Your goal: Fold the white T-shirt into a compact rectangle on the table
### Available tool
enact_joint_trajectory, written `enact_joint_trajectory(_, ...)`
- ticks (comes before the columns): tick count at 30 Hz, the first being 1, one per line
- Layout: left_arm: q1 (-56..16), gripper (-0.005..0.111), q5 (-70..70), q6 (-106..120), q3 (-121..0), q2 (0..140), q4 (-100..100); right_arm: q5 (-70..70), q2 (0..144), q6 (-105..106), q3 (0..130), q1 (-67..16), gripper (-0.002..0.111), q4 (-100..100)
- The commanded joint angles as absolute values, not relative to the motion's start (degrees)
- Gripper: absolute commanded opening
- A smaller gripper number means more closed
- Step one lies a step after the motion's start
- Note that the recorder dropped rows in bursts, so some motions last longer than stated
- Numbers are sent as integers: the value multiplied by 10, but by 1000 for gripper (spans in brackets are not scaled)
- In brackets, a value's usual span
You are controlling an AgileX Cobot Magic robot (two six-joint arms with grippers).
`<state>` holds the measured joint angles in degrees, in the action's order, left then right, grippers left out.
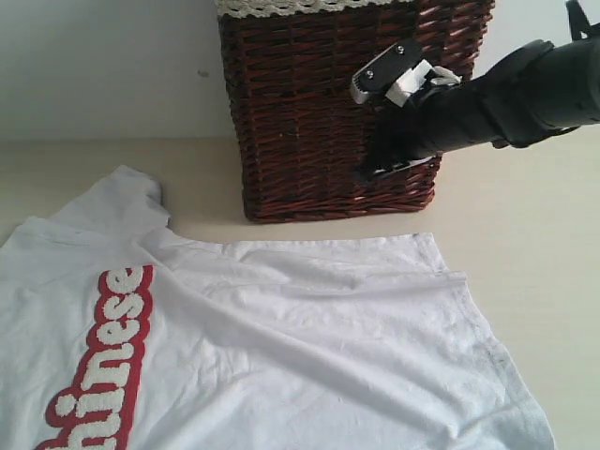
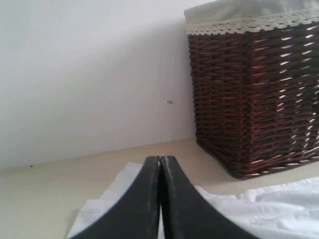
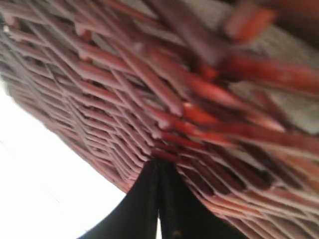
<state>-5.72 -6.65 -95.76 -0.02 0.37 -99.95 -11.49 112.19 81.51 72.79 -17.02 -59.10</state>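
Observation:
The white T-shirt lies spread flat on the table, its red-outlined letters at the lower left and one sleeve pointing toward the back. My right gripper hangs shut and empty against the front of the wicker basket, above the shirt's far edge. In the right wrist view its closed fingertips nearly touch the weave. My left gripper is shut with nothing in it, high over the white T-shirt. It does not show in the exterior view.
A dark brown wicker basket with white lace trim stands at the back centre, just behind the shirt. It is also on the right of the left wrist view as the basket. A pale wall rises behind. Bare table lies left of the sleeve.

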Motion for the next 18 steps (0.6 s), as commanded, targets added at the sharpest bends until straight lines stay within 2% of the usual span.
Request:
enact_joint_trajectory(1, -58, 3, -67, -961, 0, 0, -999, -51, 1137, 789, 775, -164, 0, -644)
enact_joint_trajectory(5, -58, 3, -67, -961, 0, 0, -999, -104, 1127, 793, 775, -163, 0, -632)
enact_joint_trajectory(12, -58, 3, -67, -961, 0, 0, -999, -424, 1093, 791, 774, -166, 0, -462)
enact_joint_trajectory(14, -58, 3, -68, -961, 0, 0, -999, -430, 1101, 768, 767, -166, 0, -417)
enact_joint_trajectory(18, -58, 3, -68, -961, 0, 0, -999, -322, 1119, 679, 730, -166, 0, -311)
